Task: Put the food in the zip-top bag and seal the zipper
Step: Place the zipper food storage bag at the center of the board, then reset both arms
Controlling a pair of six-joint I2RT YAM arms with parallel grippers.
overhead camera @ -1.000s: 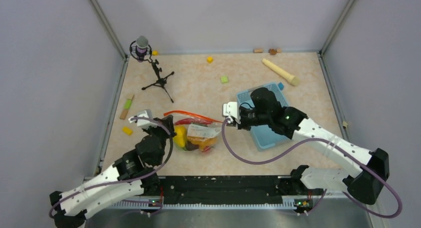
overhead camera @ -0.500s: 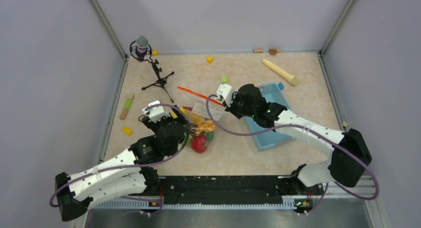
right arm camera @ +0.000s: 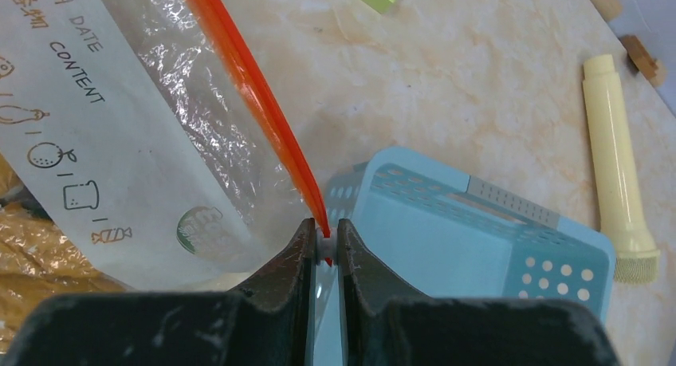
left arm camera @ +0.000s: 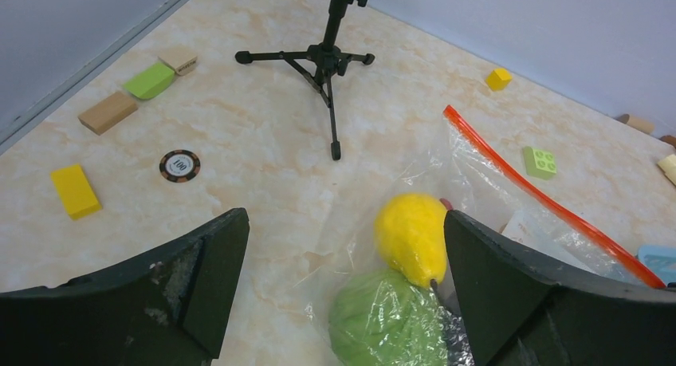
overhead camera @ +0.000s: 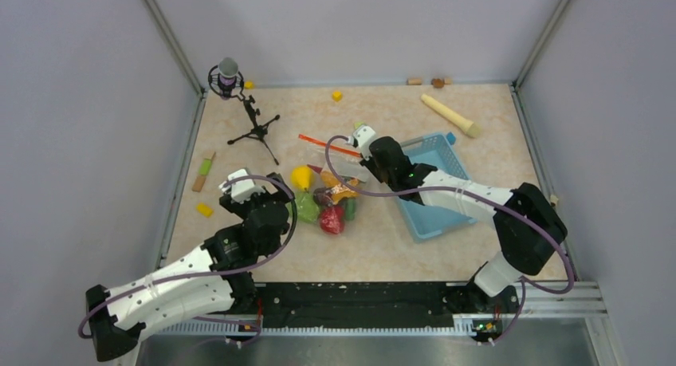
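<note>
— Orange-red zipper point(right arm camera: 255, 103) first: lying where?

— Stretched taut along the mouth of the zip-top bag point(overhead camera: 339, 175), mid-table in the top view, running from ten o'clock toward four. Pinched at the four o'clock end by the right gripper point(right arm camera: 324, 242), fingers clamped together on the small white slider point(right arm camera: 325, 245). Probably held so for drawing the slider along the strip.

— And the food?

— Bunched at the bag's six o'clock end: lemon point(left arm camera: 410, 234), green piece point(left arm camera: 387, 326), red tomato point(overhead camera: 332, 220). Seemingly under the clear film, though hard to confirm for every piece. Heaped low, likely keeping the mouth free.

— Left side?

— Left gripper point(left arm camera: 343, 222) at eight o'clock of the heap, fingers spread wide, gripping nothing, lemon and green piece just ahead between them. Hangs well above the table, not bracing the bag against the pull.

— Around that?

— Light-blue mesh basket point(overhead camera: 434, 214) at three o'clock, just beside the slider. Microphone tripod point(overhead camera: 255, 131) at ten o'clock, well apart. Sealed so far? Cannot tell how much of the strip.
</note>
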